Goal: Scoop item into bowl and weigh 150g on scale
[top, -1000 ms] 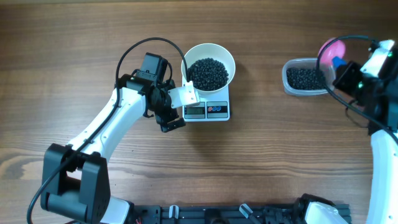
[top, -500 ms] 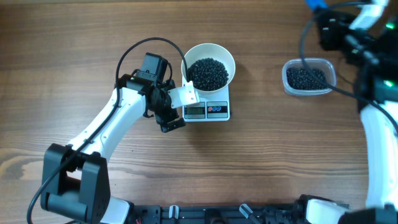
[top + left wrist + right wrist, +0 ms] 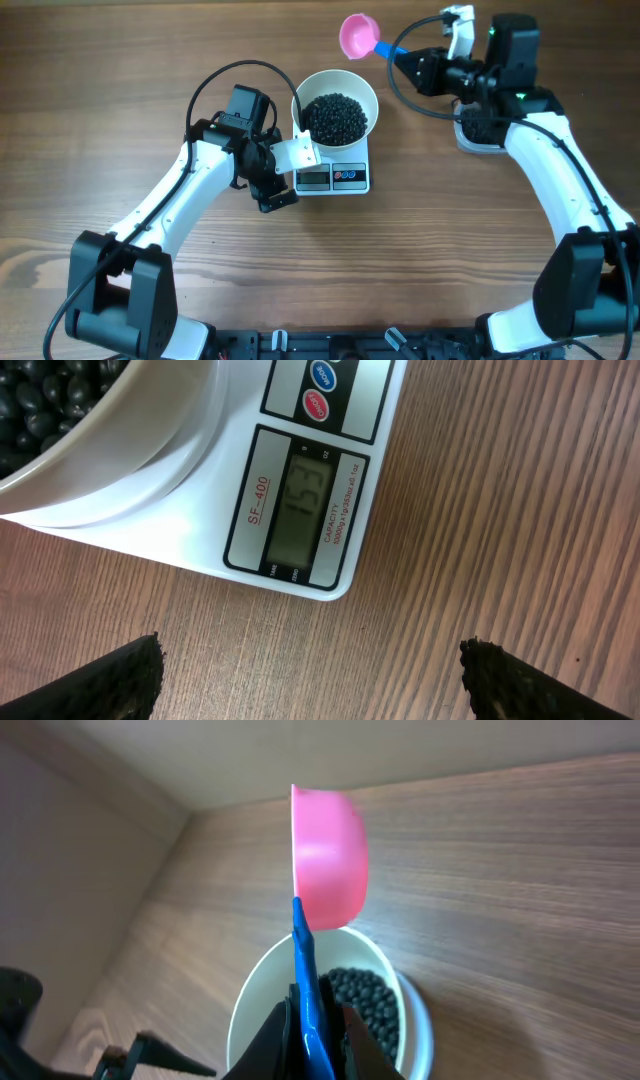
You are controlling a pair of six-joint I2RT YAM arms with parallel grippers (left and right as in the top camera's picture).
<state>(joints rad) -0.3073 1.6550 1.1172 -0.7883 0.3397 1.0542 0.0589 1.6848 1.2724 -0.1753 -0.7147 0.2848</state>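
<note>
1. A wooden table point(image 3: 120, 60) seen from above, with a robot arm on each side.
2. Near the centre sits a white scale point(image 3: 352, 185). A white bowl point(image 3: 362, 92) stands on its far part, and the display and buttons show in front of the bowl.
3. The beans point(image 3: 334, 117) lie as a dark heap inside the bowl, filling most of it.
4. In the left wrist view the scale's display point(image 3: 300, 510) reads 153.
5. The left gripper point(image 3: 290, 177) is at the scale's left front corner, jaws spread wide and gripping nothing. That corner lies just ahead of the gap between the jaws. The bowl and beans lie just beyond, not between the jaws.
6. The right gripper point(image 3: 415, 68) is up and to the right of the bowl, jaws closed tight on the blue handle of a pink scoop point(image 3: 357, 36).
7. The scoop's cup hangs just beyond the bowl's far right rim, apart from the beans, its pink inside showing from above.
8. In the right wrist view the cup point(image 3: 328, 860) is edge-on, with the bowl and beans below it.
9. A clear tub point(image 3: 466, 140) is mostly hidden under the right arm.
</note>
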